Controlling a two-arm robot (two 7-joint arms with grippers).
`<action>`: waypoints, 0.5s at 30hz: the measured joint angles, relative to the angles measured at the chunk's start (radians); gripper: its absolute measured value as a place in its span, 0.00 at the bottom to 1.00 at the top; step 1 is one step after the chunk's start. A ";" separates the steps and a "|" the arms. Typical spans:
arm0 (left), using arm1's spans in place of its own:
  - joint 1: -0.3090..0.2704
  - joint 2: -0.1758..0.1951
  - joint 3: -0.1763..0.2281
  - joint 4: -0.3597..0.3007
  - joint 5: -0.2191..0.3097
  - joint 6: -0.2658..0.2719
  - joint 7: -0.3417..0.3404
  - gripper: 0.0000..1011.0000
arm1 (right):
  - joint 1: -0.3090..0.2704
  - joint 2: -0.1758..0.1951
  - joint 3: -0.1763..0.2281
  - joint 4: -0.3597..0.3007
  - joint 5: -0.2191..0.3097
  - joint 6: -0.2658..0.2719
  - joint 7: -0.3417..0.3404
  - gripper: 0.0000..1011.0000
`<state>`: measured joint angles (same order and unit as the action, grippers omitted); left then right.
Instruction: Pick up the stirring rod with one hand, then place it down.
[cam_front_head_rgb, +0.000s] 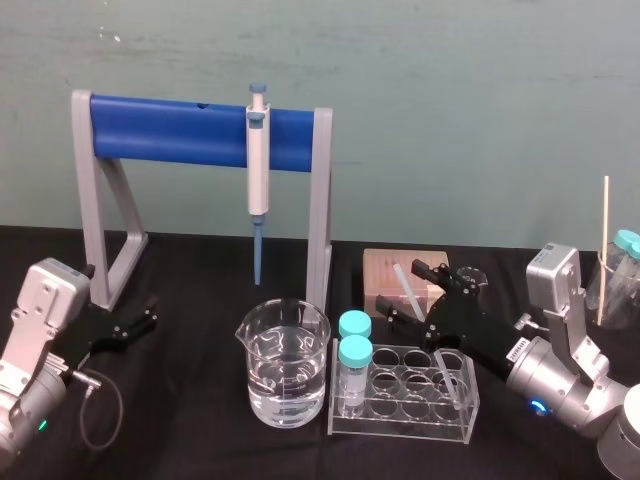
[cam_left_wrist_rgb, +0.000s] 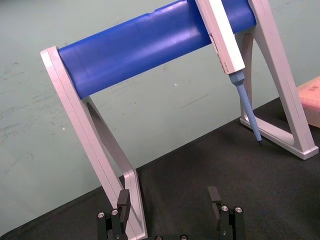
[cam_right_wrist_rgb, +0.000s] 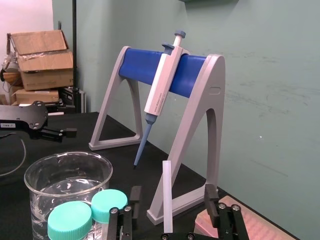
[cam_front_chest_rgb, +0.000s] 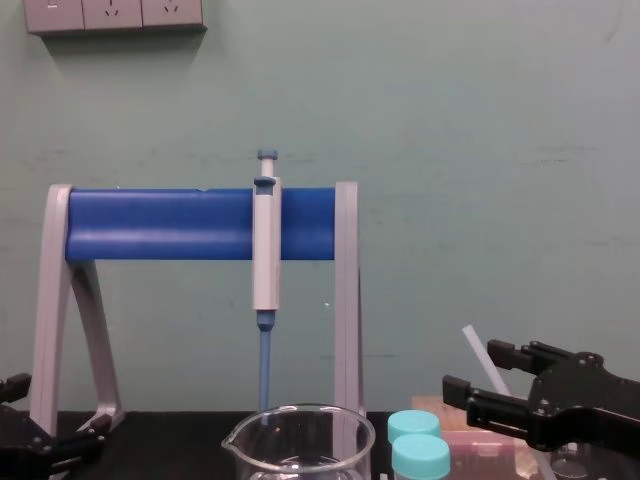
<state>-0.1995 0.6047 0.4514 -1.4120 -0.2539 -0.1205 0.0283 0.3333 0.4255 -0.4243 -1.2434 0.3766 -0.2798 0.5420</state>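
Note:
The stirring rod (cam_front_head_rgb: 405, 283) is a translucent white stick leaning up out of the clear tube rack (cam_front_head_rgb: 400, 415). Its lower end sits in one of the rack's right-hand holes. My right gripper (cam_front_head_rgb: 400, 290) reaches in from the right and stands open around it, one black finger on each side. In the right wrist view the rod (cam_right_wrist_rgb: 167, 180) rises upright between the fingers of the right gripper (cam_right_wrist_rgb: 172, 195) with a gap on both sides. The chest view shows the rod (cam_front_chest_rgb: 472, 342) slanting between the same fingers. My left gripper (cam_front_head_rgb: 150, 312) rests open and empty at the left.
A water-filled beaker (cam_front_head_rgb: 285, 365) stands left of the rack, which holds two teal-capped vials (cam_front_head_rgb: 354, 352). Behind are the grey-and-blue stand (cam_front_head_rgb: 190, 130) with the hanging pipette (cam_front_head_rgb: 258, 150) and a pink box (cam_front_head_rgb: 380, 265). At far right a glass (cam_front_head_rgb: 615, 290) holds a thin pale stick (cam_front_head_rgb: 605, 240).

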 joint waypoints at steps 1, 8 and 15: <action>0.000 0.000 0.000 0.000 0.000 0.000 0.000 0.99 | 0.000 0.000 0.000 0.000 0.000 0.000 0.000 0.81; 0.000 0.000 0.000 0.000 0.000 0.000 0.000 0.99 | 0.000 0.001 -0.001 0.000 0.000 0.000 0.000 0.59; 0.000 0.000 0.000 0.000 0.000 0.000 0.000 0.99 | 0.000 0.001 -0.001 0.000 0.000 0.000 0.000 0.36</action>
<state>-0.1995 0.6047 0.4514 -1.4120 -0.2539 -0.1205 0.0283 0.3333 0.4262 -0.4255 -1.2435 0.3767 -0.2798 0.5417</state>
